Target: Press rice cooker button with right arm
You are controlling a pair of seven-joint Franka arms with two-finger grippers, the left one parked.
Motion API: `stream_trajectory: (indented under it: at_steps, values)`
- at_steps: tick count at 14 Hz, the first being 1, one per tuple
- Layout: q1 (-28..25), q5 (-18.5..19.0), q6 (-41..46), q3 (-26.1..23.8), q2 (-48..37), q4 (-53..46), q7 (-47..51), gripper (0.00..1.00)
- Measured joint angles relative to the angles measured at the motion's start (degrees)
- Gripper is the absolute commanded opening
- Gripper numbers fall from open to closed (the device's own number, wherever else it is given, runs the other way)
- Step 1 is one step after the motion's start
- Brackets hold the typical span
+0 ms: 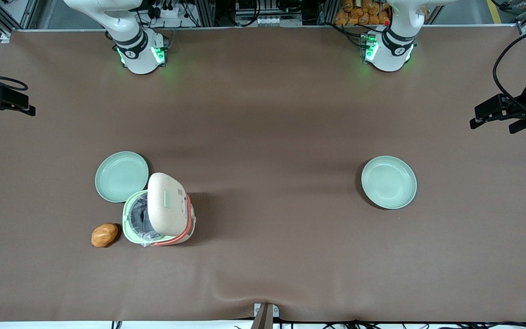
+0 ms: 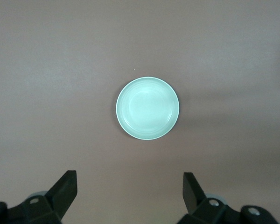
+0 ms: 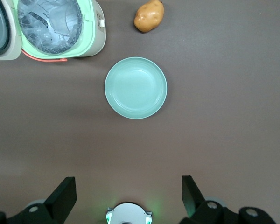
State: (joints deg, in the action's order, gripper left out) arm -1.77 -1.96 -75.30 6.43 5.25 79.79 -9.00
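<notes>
The right arm's gripper (image 3: 126,196) hangs high over the table with its two black fingers (image 3: 63,193) spread wide apart and nothing between them. In the front view it shows only as a dark shape at the working arm's edge of the table (image 1: 2,100), well apart from everything on the brown cloth.

Looking down from that wrist, a pale green plate (image 3: 136,87) lies directly under the spread fingers — flat on the cloth, with nothing on it. In the front view this plate (image 1: 122,176) is farther from the camera than the rice cooker, with its rim just beside the cooker's raised lid.

The rice cooker (image 1: 159,214) stands toward the working arm's end of the table. Its cream-white lid (image 1: 168,204) is swung up and open, tilted over the body, so the pale green inner rim (image 3: 86,28) and the pot with crinkled clear plastic inside (image 3: 49,21) are exposed. The orange-red trim band (image 1: 181,234) curves around the base of the lid.

A brown potato (image 1: 104,235) rests on the cloth just beside the cooker, nearer the front camera than the plate, not touching either.

Toward the parked arm's end — well apart from the cooker — sits a second green plate (image 1: 389,182), also bare.
</notes>
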Motion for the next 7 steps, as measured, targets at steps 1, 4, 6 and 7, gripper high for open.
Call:
stream_trajectory:
  at_steps: [1, 4, 6, 7]
  values:
    - [-0.01, 0.5, -0.02, -0.11, -0.12, 0.0, -0.03, 1.0]
    - [-0.51, 2.28, -0.36, -0.37, -0.17, 0.02, -0.09, 1.0]
    - [-0.82, 2.83, -0.41, -0.48, -0.17, 0.06, -0.09, 1.0]
    - [-0.89, 2.93, -0.41, -0.49, -0.17, 0.11, -0.09, 1.0]
